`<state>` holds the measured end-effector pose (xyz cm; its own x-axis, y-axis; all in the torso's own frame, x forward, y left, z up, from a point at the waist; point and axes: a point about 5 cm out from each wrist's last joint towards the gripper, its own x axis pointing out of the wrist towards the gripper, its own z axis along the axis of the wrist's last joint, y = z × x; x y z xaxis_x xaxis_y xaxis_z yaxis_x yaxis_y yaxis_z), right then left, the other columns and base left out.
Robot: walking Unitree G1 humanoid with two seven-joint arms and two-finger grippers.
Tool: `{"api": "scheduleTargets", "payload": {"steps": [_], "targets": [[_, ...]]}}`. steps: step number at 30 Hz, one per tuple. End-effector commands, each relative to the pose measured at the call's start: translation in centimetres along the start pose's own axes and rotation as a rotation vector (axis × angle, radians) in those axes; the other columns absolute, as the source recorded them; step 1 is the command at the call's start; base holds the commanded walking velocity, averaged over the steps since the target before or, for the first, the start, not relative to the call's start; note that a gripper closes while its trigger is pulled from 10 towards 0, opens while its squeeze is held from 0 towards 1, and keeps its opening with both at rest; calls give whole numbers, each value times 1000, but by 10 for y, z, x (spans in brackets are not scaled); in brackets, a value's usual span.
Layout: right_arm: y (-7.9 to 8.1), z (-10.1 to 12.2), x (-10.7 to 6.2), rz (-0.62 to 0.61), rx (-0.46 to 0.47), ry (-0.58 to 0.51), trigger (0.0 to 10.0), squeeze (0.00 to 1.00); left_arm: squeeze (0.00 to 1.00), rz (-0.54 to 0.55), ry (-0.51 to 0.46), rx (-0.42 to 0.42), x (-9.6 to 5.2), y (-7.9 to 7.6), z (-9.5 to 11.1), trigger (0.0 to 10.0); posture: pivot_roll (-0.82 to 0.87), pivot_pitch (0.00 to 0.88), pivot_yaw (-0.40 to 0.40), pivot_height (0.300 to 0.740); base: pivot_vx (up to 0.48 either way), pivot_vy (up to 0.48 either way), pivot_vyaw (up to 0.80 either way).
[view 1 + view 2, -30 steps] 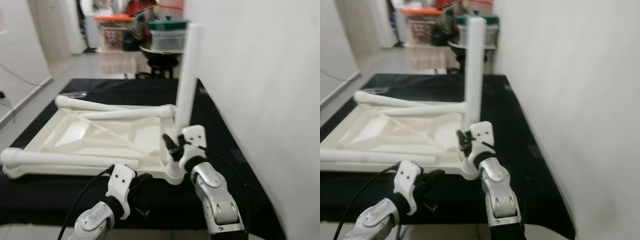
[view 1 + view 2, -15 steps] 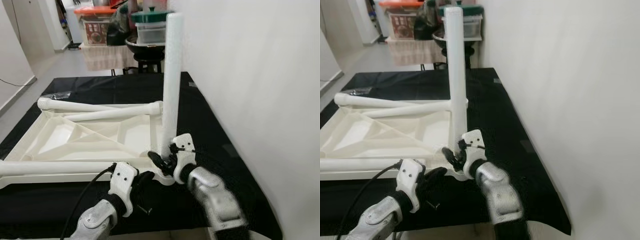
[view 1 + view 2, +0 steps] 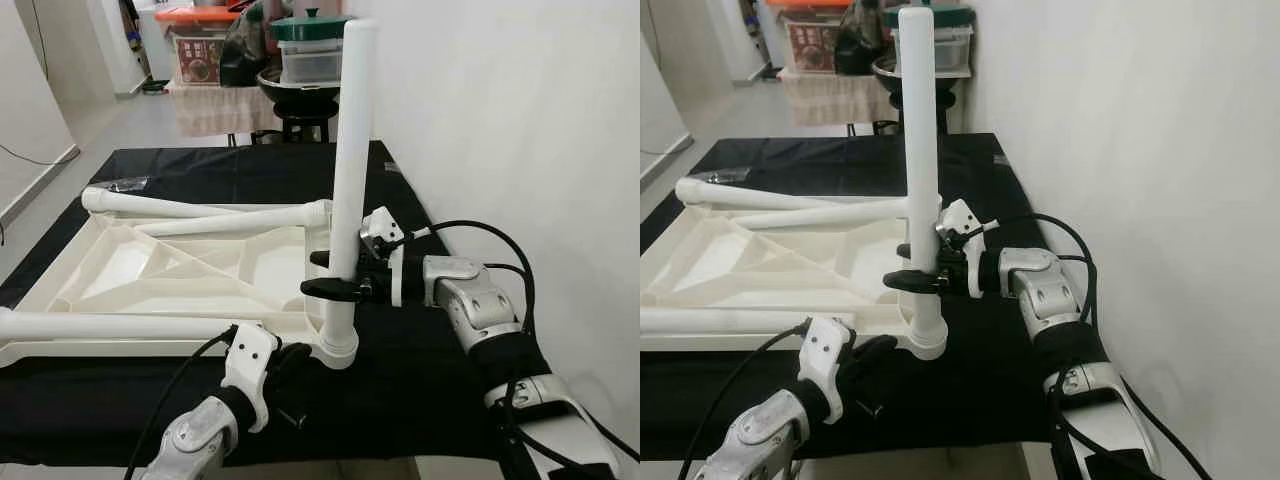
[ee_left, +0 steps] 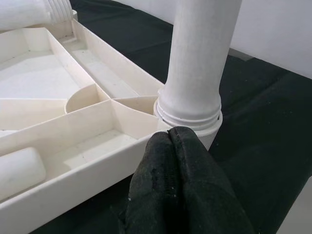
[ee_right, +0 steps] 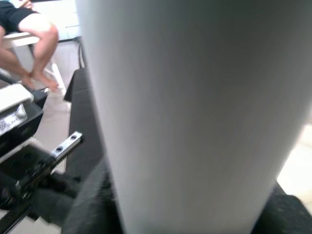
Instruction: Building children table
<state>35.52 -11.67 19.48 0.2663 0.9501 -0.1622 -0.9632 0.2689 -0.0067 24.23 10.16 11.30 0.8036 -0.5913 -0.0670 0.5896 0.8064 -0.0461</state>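
We see our right gripper clasping the upright white leg, which stands in the near right corner socket of the upturned tabletop. Our left gripper, fingers pressed together and empty, rests against that socket's base. To seat it well (threads seem partly exposed), we should keep the leg vertical while turning.

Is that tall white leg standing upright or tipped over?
Upright: the leg rises vertically from the tabletop's corner socket, with the right gripper closed around it.
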Motion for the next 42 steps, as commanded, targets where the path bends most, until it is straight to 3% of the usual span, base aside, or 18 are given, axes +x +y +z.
{"api": "scheduleTargets", "payload": {"steps": [1,9,15,16,17,18,19,20,21,22,24,27,32,33,36,37,41,42], "targets": [[-1,-5,0,46,34,14,39,0,0,-2,3,1,1,-1,-1,10000,72,0,-37,740,0,0,0],[-2,-11,-5,30,32,1,0,0,0,-4,2,-2,1,-2,-2,10000,66,0,-35,740,0,0,0],[3,-26,-9,-113,19,4,0,0,0,-6,-1,-4,0,-3,-1,10000,59,0,-35,740,0,0,0],[7,-36,-8,-211,31,30,0,0,0,-7,-3,-4,-1,-4,-1,10000,60,0,-41,740,0,0,0],[14,-50,2,-431,104,34,0,0,0,-6,-4,-3,-3,-3,0,10000,38,0,-35,740,0,0,0],[14,-50,2,-431,104,34,0,0,0,-6,-4,-3,-3,-3,0,10000,38,0,-35,740,0,0,0],[19,-59,7,-589,161,44,0,0,0,-6,-4,-2,-4,-3,0,10000,38,0,-35,740,0,0,0],[50,-76,27,-667,165,95,0,0,0,-5,-4,-1,-4,-1,1,10000,29,3,-21,740,0,0,0],[50,-76,27,-667,165,95,0,0,0,-5,-4,-1,-4,-1,1,10000,29,3,-21,740,0,0,0],[66,-74,35,-721,129,87,0,0,0,-5,-2,4,-5,0,1,10000,24,1,-17,740,0,0,0],[71,-69,38,-746,138,50,0,0,0,-5,1,10,-5,1,1,10000,12,0,-5,740,0,0,0],[66,-80,34,-788,261,58,0,0,0,-3,-1,8,-4,2,2,10000,19,0,-9,740,0,0,0],[66,-82,38,-742,274,55,0,0,0,-4,-4,2,-3,2,1,10000,28,0,-26,740,0,0,0],[66,-79,41,-706,253,43,10000,0,0,-3,-4,2,-2,2,1,10000,31,0,-28,740,0,0,0],[67,-74,43,-675,245,9,10000,0,0,-2,-5,1,-2,2,1,10000,32,0,-25,740,0,0,0],[66,-66,45,-596,216,-30,10000,1000,0,-3,-5,0,-1,2,1,10000,36,0,-27,740,0,0,0],[60,-44,41,-425,130,-103,10000,1000,0,-5,-5,-3,0,2,1,10000,36,0,-27,740,0,0,0],[54,-33,35,-360,79,-118,10000,514,0,-5,-5,-3,1,2,1,10000,41,0,-31,740,0,0,0]]}}
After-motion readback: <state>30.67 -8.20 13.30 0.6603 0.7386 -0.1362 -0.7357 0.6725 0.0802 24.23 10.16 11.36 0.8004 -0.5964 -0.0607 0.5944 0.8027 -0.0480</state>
